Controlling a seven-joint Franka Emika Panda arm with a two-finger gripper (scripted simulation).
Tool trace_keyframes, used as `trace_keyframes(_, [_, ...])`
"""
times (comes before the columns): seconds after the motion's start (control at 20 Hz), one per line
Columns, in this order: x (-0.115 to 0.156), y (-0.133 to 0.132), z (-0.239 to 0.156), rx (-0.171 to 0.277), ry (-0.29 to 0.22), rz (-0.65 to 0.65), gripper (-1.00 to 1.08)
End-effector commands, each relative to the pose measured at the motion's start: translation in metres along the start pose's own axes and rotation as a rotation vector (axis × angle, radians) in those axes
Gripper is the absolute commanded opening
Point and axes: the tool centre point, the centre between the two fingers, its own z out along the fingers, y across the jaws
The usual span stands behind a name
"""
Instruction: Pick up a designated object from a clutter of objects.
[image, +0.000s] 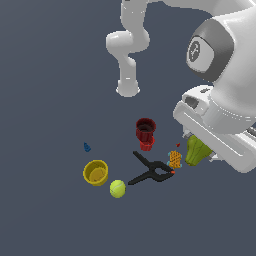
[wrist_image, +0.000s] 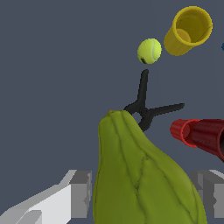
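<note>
In the exterior view the arm's white hand hides the tool (image: 204, 150) and the upper part of the pear (image: 196, 151), so we cannot tell there how the jaws stand. The orange block (image: 175, 159) covers part of the clamp (image: 151, 171), and the blue piece (image: 87, 147) is too small for us to make out its shape. In the wrist view the picture's edge cuts off the pear's wide end (wrist_image: 144, 175), both fingers (wrist_image: 81, 194) and the red cups (wrist_image: 203, 134). The pear hides part of the clamp (wrist_image: 146, 107) there.
</note>
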Motion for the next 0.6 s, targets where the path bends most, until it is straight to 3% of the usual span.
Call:
trace_keyframes(0.0, [-0.005, -0.006, -0.024, 0.001, 0.0, 0.0, -1.0])
trace_keyframes(0.55, [-0.018, -0.024, -0.079, 0.001, 0.0, 0.0, -1.0])
